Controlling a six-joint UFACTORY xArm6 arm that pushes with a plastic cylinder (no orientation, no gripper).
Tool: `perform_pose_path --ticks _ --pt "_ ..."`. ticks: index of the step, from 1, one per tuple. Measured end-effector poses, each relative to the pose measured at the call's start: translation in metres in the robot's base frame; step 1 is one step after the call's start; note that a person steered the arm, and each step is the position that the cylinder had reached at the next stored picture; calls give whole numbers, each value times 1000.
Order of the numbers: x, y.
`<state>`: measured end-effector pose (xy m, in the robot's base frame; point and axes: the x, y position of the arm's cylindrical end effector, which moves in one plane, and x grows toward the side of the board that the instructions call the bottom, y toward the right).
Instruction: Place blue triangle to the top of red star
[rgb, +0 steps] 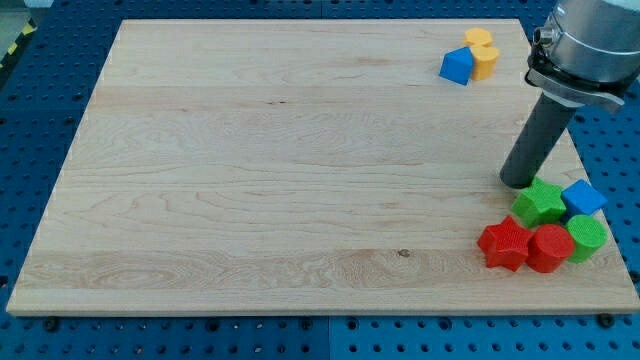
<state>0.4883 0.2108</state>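
One blue triangle (457, 66) well above-left of my tip (518, 183).

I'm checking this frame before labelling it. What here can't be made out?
- Camera view: the arm above my tip is cut off by the top and right edges.
- Yellow block: partly behind the blue triangle; shape unclear.
- Red cylinder overlaps the red star; contact hidden.

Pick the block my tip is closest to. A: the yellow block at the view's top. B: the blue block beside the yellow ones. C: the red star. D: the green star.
D: my tip stands right at the upper left edge of the green star, while the other three lie farther off.
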Motion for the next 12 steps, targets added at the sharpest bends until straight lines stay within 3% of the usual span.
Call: perform_pose_path --ticks 1,3,4,6,7,10,12 --pt "8 0" --pt "-23 -12" --pt "-42 -52" --pt "-114 -161" --pt "-160 -175" --pt "-174 -177" --pt "-271 -160"
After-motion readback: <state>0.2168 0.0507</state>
